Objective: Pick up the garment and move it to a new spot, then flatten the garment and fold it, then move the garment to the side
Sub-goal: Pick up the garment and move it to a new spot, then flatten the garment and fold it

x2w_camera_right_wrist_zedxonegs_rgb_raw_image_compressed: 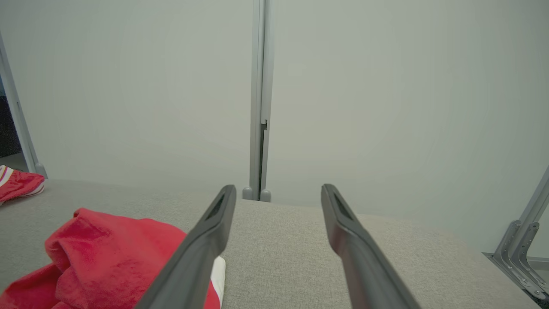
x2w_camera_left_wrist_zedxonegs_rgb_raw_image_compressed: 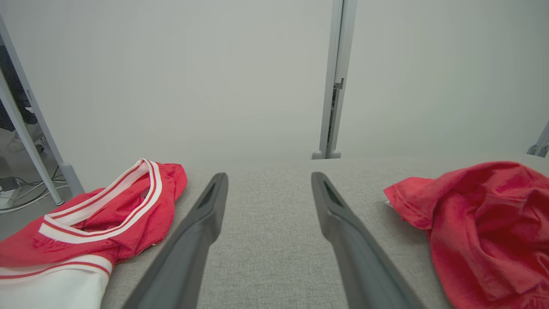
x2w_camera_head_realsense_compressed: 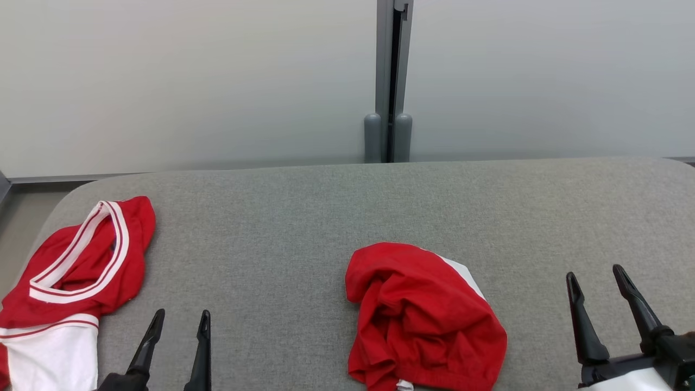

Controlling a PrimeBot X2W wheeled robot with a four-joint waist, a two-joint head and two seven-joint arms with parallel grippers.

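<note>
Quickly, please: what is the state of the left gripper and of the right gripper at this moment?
Left gripper: open, holding nothing.
Right gripper: open, holding nothing.

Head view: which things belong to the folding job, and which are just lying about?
Job: crumpled red garment, centre; left gripper and right gripper, both open, empty.
Lying about, probably: red-and-white shirt at the left edge of the table; grey post behind.
</note>
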